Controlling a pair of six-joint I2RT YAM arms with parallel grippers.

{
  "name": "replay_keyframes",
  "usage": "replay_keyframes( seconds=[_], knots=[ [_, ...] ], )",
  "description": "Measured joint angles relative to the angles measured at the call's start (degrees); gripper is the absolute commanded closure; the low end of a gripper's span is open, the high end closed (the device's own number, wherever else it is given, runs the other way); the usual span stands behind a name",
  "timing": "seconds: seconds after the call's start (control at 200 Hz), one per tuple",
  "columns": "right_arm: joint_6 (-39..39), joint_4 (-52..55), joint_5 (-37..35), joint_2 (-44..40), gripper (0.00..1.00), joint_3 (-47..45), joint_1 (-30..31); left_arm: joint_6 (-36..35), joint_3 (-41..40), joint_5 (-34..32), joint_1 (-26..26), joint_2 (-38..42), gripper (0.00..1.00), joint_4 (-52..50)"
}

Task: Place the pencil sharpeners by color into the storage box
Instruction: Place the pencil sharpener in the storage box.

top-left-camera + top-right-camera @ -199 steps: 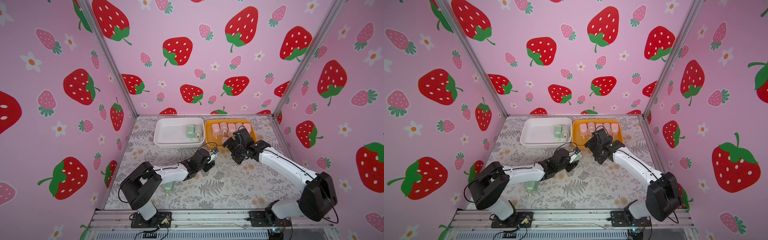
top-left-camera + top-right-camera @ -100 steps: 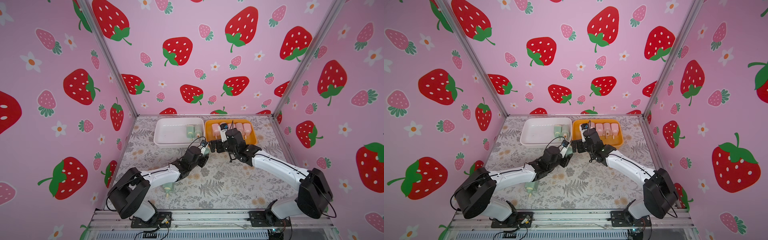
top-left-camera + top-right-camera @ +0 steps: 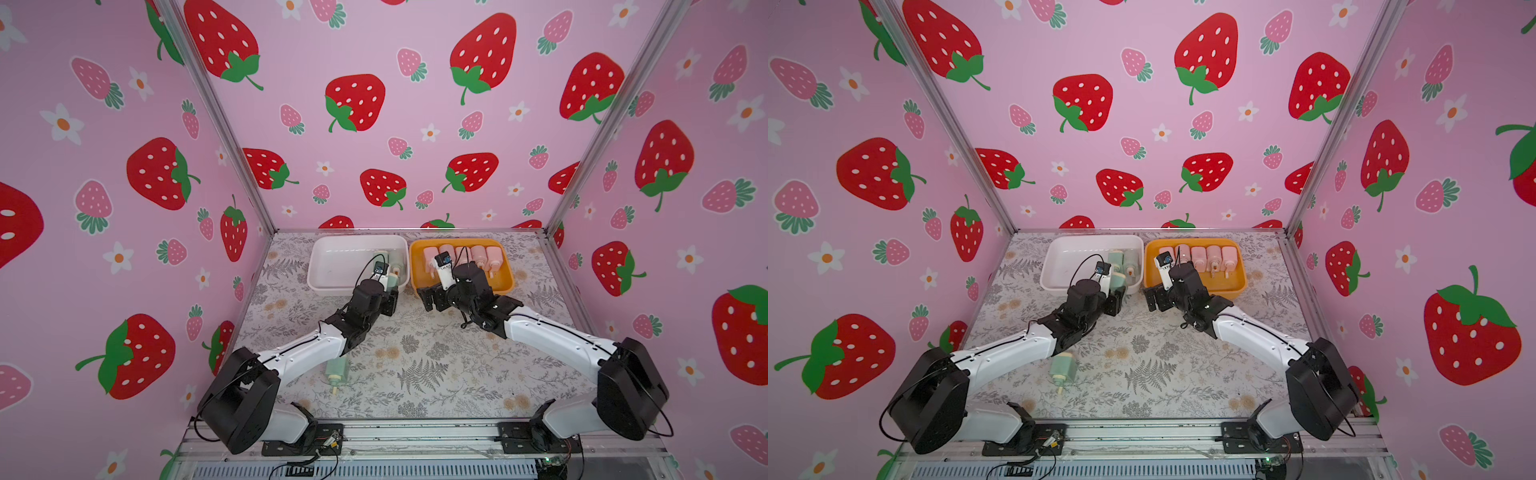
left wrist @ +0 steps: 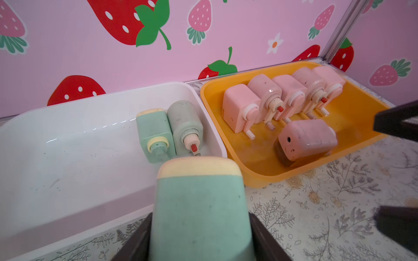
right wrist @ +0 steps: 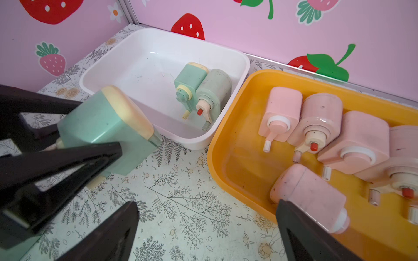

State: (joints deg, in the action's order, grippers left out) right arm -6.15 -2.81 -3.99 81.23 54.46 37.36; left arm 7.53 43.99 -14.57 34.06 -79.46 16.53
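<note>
Held sharpener: a mint green pencil sharpener (image 4: 199, 203) is pinched by its flat sides between the dark fingers of the left gripper (image 4: 200, 237), whose jaws are partly closed around it.
Its place: lifted off the floral mat (image 3: 436, 365) at the near right corner of the white bin (image 3: 332, 266). It clears the rim.
Its axis: the long axis follows the gripper's reach, with the cream end leading toward the bin and the crank end back by the palm.
Left arm: the left arm (image 3: 307, 353) stretches low and forward, wrist aimed at the bin.
Right gripper: the right gripper (image 5: 207, 204) stands wide open and holds nothing, hovering over the mat at the front left corner of the orange tray (image 5: 226, 140).
Right arm: the right arm (image 3: 552, 336) reaches forward and inward.
In the bin: two green sharpeners (image 4: 156, 128) lie side by side at the right end, cranks toward the robot.
In the tray: five pink sharpeners (image 4: 287, 90) line the back, and a sixth pink sharpener (image 4: 307, 137) lies on its side near the front wall.
On the mat: a loose green sharpener (image 3: 337, 368) lies beside the left forearm, crank toward the robot.
Since a second ago: the left gripper has carried its sharpener from mid-mat up to the bin, the right gripper has swung leftward along the tray's front, and the loose sharpener has not shifted.
</note>
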Motion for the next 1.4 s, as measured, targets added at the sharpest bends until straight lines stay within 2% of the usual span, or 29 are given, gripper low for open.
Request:
replay_keyframes(
  seconds=[0.23,0.45,0.725,0.94,1.171,1.401],
  knots=[
    [1.38,-2.62,0.39,-7.50,0.00,-6.05,0.50,1.57,2.56,0.79,-7.04,-0.24,1.00,-0.42],
    [2.36,-5.25,-0.52,-12.79,0.00,-9.75,0.74,2.32,7.65,4.00,-10.78,-6.36,1.00,0.70],
    [1.66,-5.49,3.91,-12.46,0.00,-10.58,0.76,2.25,11.69,5.73,-14.73,-11.61,1.00,1.53],
    [0.57,-5.70,5.38,-11.13,0.00,-10.58,0.76,3.04,19.91,5.53,-17.92,-18.69,1.00,-1.62],
    [-1.16,-5.68,5.57,-11.06,0.00,-10.58,0.74,8.15,20.06,5.60,-21.33,-23.39,1.00,1.33],
    [-2.69,-5.49,5.81,-11.06,0.00,-10.58,0.76,9.25,20.06,7.21,-21.70,-28.17,1.00,6.12]
  ],
)
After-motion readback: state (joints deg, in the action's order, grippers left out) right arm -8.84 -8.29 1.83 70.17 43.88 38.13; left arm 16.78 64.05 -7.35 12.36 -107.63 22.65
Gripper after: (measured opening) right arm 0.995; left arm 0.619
